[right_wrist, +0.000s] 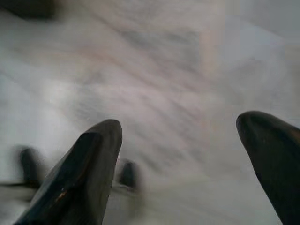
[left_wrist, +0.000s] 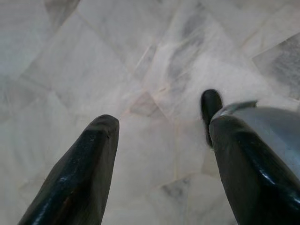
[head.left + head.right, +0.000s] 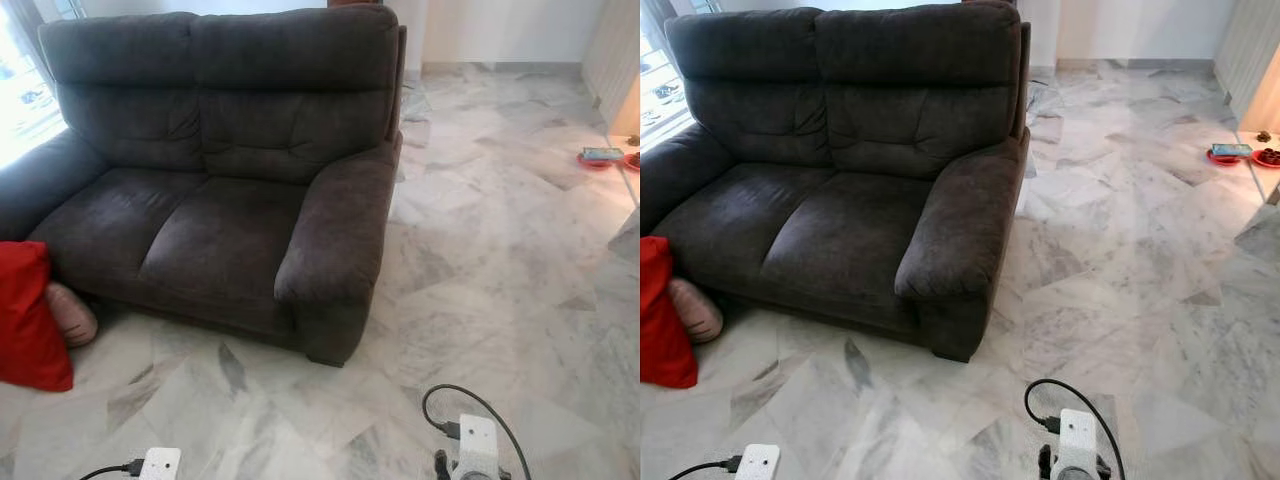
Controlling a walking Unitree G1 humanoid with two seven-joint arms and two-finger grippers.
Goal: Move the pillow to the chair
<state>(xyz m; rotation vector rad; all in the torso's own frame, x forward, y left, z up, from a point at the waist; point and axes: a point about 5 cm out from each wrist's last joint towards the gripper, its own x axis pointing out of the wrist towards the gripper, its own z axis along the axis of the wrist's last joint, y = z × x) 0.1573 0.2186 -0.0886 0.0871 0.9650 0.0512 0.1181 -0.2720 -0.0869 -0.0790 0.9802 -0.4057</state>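
- A dark grey two-seat sofa (image 3: 220, 170) stands ahead on the white marble floor (image 3: 480, 260), its seats bare.
- At nine o'clock, a red pillow (image 3: 28, 315) leans at the sofa's front corner, with a pinkish striped cushion (image 3: 72, 312) tucked just beside it on the floor.
- Far off at two o'clock, small red dishes (image 3: 603, 157) sit on the floor.
- The left claw (image 2: 159, 154) hangs over bare marble, fingers apart, gripping nothing.
- The right claw (image 1: 187, 159) hangs likewise, fingers spread wide, the tiles beneath blurred.
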